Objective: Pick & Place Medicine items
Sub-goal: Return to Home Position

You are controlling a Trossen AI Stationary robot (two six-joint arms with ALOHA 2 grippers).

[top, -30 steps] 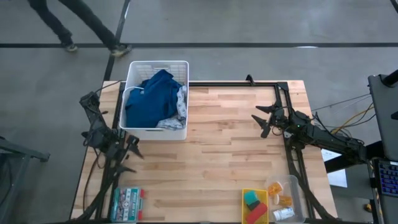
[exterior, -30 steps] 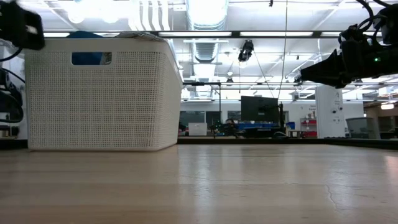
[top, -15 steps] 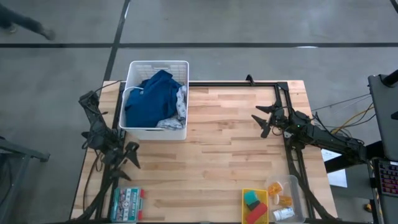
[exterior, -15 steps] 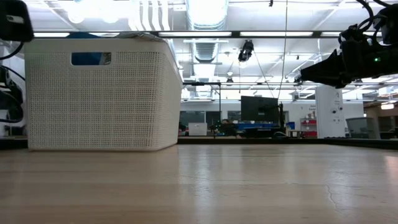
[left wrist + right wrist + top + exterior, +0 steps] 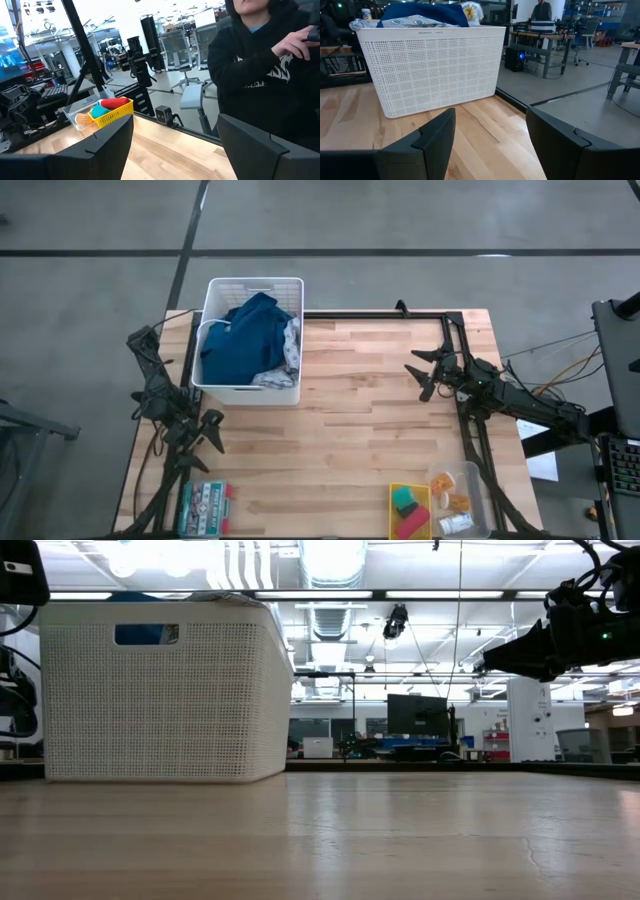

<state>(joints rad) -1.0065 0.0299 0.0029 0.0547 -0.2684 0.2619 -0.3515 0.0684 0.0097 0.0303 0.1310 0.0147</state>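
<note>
Pale wood planks make up the counter (image 5: 350,430), and nothing loose lies on its middle. As I read it, the sorting is over and what remains is parking the arms. The white carton (image 5: 455,524) and the orange pieces (image 5: 458,503) lie in the clear bin (image 5: 470,480) at the near right corner, beside the yellow tray (image 5: 395,492).

The left pincer (image 5: 212,432) hangs just off the near left corner of the white basket (image 5: 250,390), spread and holding nothing. The right pincer (image 5: 418,375) sits at the right side, well apart from the bin, also spread and empty.

To home well, I would fold each arm back along its own side, slowly. I'd keep the left one off the basket wall and the right one from sweeping over the bin.

From above I get both arms and the blue cloth (image 5: 240,340) heaped in the basket. The table-level camera shows only the basket's side, the right arm high up and bits of the left arm at the left edge; the bin and tray are out of its frame. Only the left wrist camera shows a person (image 5: 260,65) in a dark hooded top just beyond the counter's edge, which is reason enough to move gently.
</note>
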